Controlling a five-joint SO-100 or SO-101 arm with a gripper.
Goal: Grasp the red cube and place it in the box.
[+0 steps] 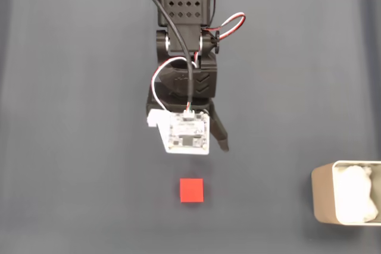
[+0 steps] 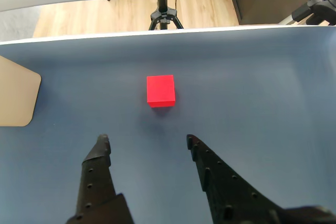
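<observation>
The red cube lies on the dark grey mat, a short way in front of my gripper in the fixed view. In the wrist view the red cube sits ahead of the two black fingers, slightly right of the gap's centre, and the gripper is open with nothing between its jaws. The box, pale beige with white lumpy padding inside, stands at the lower right edge of the fixed view, well away from the cube. The wrist view shows the box cut off at the left edge.
The grey mat covers the table. Past its far edge in the wrist view are a wooden floor and a black tripod. Red, black and white wires loop off the arm above the gripper.
</observation>
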